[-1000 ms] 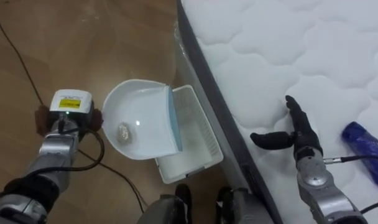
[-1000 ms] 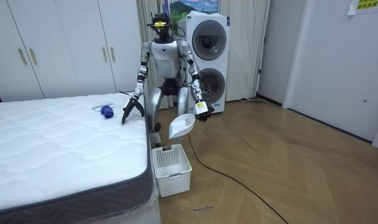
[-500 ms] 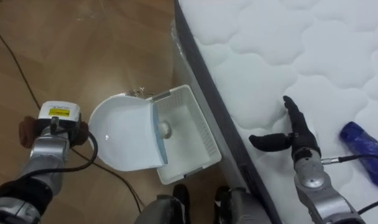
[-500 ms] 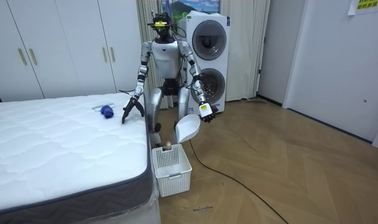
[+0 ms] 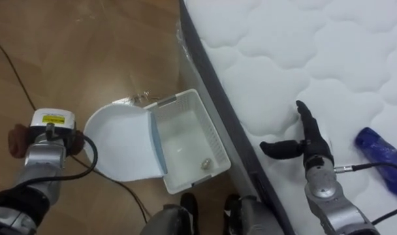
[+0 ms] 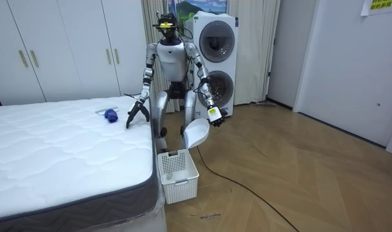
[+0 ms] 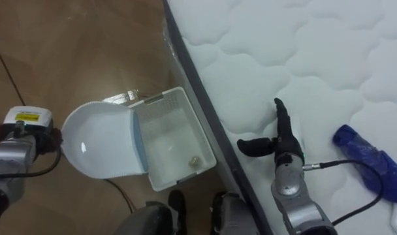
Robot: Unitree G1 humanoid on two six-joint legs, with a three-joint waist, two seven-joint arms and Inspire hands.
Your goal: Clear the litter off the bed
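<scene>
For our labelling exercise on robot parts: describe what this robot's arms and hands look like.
Both forearms are silvery grey metal. The right hand has slim black fingers, and a thin dark cable leaves its wrist. The left hand carries a white box with a yellow label on its back; a black cable loops beside its wrist.

Bright, even indoor light; mattress point(image 5: 329, 59) beyond right hand point(image 5: 311, 150) fingers lit flat w/ soft quilting shade; floor point(image 6: 299, 167) mild sheen.
</scene>
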